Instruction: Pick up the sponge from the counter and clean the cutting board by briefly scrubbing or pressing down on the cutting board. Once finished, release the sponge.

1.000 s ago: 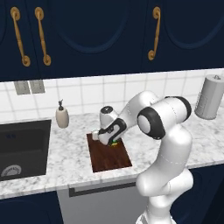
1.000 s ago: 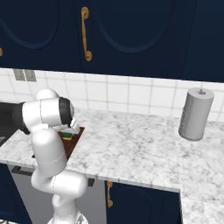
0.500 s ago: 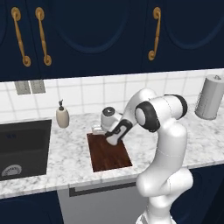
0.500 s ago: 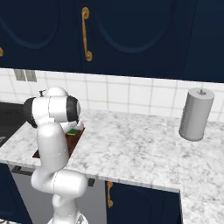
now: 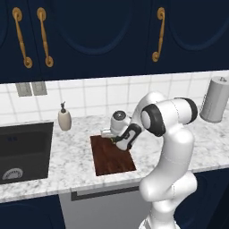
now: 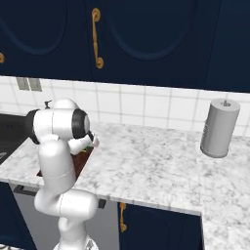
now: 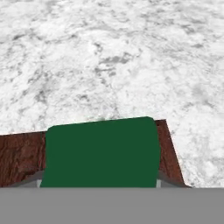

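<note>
At the far edge of the flat reddish-brown wooden cutting board (image 5: 111,155): small green-topped sponge (image 7: 101,152).
Gripper (image 5: 117,138) above it; cannot tell whether jaws clamp the sponge. Board lies on white-grey speckled marble counter (image 6: 161,168), near its front edge.

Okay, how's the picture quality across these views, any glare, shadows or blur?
Left base view: even light, no glare, sharp; the cutting board shows its grain. Right base view: sharp, the arm hides most of the board. Hand view: the sponge is a flat green patch, the counter softly blurred.
</note>
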{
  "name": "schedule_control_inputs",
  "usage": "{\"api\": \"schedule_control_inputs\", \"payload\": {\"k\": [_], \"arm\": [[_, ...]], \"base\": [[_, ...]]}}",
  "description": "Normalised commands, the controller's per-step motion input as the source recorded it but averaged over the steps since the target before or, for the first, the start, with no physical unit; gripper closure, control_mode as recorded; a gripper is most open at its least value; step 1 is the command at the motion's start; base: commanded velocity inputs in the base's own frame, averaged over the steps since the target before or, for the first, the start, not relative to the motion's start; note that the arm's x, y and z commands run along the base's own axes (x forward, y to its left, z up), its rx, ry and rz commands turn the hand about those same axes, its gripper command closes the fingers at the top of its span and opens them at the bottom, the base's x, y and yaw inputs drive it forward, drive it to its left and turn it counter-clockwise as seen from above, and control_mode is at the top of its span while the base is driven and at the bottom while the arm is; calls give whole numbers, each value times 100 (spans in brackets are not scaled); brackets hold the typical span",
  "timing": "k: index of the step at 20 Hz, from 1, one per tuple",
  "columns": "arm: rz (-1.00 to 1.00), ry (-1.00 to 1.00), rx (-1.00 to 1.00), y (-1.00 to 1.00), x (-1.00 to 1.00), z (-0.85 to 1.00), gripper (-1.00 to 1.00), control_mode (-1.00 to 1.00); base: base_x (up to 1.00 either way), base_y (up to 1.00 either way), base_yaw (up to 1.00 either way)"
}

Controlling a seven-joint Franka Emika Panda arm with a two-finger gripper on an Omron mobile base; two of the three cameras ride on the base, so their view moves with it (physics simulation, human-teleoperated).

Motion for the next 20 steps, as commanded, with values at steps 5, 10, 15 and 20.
{"api": "schedule_control_inputs", "payload": {"k": [5,10,15,20], "arm": [[0,0,12,-80,-78,-65,100,-100],[0,-3,5,-29,-100,-76,100,-100],[0,-3,5,-28,-100,-80,100,-100],[0,-3,1,-20,-100,-90,100,-100]], "base": [[0,0,0],[0,0,0],[0,0,0],[0,0,0]]}}
